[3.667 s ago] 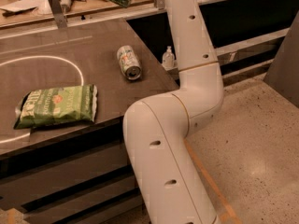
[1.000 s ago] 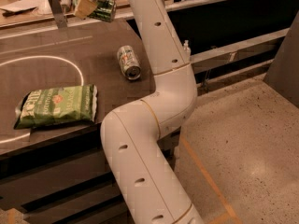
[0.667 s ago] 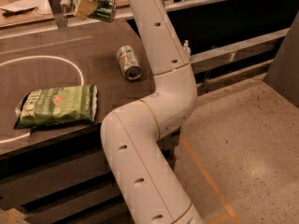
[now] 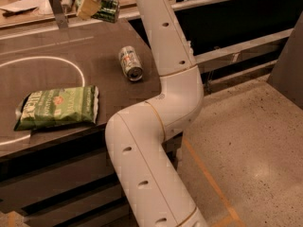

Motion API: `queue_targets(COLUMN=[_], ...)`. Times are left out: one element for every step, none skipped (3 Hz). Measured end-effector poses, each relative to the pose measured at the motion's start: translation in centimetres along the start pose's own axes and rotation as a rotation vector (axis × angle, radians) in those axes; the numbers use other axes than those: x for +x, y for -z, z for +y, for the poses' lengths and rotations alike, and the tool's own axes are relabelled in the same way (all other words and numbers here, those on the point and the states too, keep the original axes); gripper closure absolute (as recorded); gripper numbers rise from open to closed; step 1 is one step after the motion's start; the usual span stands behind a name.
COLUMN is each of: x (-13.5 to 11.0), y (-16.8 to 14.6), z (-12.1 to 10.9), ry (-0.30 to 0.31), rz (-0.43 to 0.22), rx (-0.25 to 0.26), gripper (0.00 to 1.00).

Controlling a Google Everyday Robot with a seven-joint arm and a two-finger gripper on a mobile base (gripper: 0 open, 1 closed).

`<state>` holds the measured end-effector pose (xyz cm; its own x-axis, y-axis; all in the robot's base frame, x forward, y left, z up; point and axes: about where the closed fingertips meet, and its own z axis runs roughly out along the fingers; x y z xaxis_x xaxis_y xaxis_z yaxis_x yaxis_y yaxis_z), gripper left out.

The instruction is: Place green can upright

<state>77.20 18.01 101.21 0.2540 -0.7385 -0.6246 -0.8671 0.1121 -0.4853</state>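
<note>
A white robot arm (image 4: 163, 126) rises from the bottom centre, bends at an elbow by the table's right edge and reaches to the top left; a dark table (image 4: 71, 46) fills the left side, marked with a white circle (image 4: 78, 70); a flat green chip bag (image 4: 59, 107) lies across the circle's right edge; a pale can (image 4: 131, 63) lies on its side just right of the circle, close beside the arm; at the far edge of the table the gripper (image 4: 97, 7) is clamped on the green can (image 4: 110, 11), held tilted above the surface, one tan finger (image 4: 86, 7) against its left end.
</note>
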Motion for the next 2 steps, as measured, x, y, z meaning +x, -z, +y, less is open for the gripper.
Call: queue_targets(x=[0.0,-0.44], y=[0.0,-0.37], z=[0.0,0.4], ry=[0.0,0.014], rz=[0.0,0.0], rx=[0.0,-0.011], gripper=[1.0,1.0])
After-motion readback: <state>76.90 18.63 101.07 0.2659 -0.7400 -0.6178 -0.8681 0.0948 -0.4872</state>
